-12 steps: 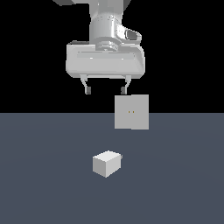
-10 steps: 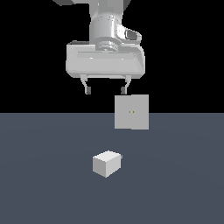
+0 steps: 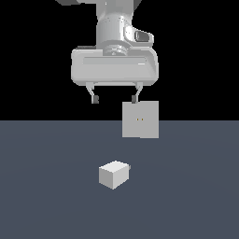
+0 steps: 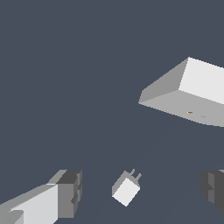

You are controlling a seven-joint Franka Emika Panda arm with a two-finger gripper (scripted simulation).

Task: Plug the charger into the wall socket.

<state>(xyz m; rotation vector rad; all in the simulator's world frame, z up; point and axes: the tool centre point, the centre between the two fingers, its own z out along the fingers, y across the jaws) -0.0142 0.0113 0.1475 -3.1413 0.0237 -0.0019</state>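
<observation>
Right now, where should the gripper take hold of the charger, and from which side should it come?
Probably from above, closing on the two flat side faces of the charger, not the face with the prongs, which should stay free for the wall socket. It lies alone on the floor, and the open gripper hangs above it.

Arm upright, tool (image 3: 114, 99) pointing down, fingers spread, empty
</observation>
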